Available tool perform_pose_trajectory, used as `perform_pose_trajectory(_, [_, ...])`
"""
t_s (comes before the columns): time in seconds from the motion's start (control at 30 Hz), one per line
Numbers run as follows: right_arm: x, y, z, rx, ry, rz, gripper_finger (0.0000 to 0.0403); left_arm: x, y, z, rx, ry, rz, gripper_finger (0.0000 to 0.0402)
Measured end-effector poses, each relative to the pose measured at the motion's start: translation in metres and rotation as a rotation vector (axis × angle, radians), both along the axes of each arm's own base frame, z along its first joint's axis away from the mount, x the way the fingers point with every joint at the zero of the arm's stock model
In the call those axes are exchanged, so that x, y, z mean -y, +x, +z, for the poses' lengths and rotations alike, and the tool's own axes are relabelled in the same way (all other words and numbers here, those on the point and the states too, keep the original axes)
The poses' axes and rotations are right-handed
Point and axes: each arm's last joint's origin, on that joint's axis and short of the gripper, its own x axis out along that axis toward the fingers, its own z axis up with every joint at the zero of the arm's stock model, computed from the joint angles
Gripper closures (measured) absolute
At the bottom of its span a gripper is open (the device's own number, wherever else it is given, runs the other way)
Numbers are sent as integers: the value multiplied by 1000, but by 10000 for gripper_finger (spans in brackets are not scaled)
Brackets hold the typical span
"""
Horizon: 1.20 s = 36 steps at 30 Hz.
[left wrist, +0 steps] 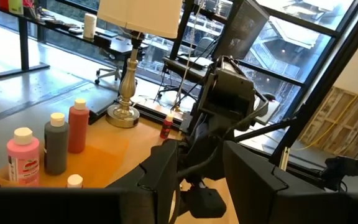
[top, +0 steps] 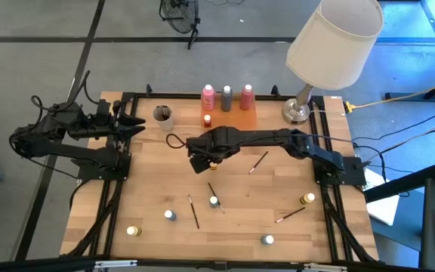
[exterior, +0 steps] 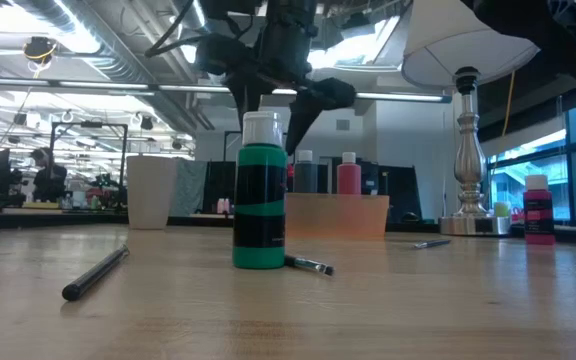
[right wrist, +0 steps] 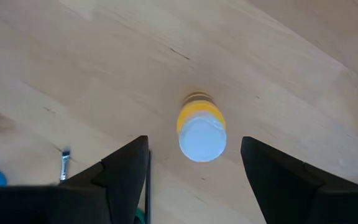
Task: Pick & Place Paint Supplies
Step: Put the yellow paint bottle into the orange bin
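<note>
Looks like a big open lab or workshop: exposed ceiling ducts (exterior: 118, 50), huge windows (left wrist: 303, 50), other workbenches (exterior: 28, 205) behind the wooden table (top: 232, 211).

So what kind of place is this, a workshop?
Probably a robotics lab in an open industrial hall: exposed ceiling ducts, rows of workbenches behind, and two robot arms bolted to a wooden table.

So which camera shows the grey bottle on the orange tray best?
The left wrist view: the grey bottle stands close, seen side-on. The high view shows it from above, the low view a distant glimpse; the right wrist view misses it.
</note>
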Motion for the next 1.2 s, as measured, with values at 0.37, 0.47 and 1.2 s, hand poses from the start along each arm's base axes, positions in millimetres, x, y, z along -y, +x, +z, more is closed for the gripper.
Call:
perform_pose_trajectory(0.37, [0, 1, -3, -13, -9, 39, 141, 0, 0, 0, 0, -4, 0, 274])
perform_pose_trajectory(0.47, [1, 1, -5, -16, -21, 56, 141, 0, 0, 0, 1, -8, 1, 274])
perform_pose_trajectory(1.2, [3, 2, -7, -24, -23, 94, 141, 0, 0, 0, 1, -10, 1, 274])
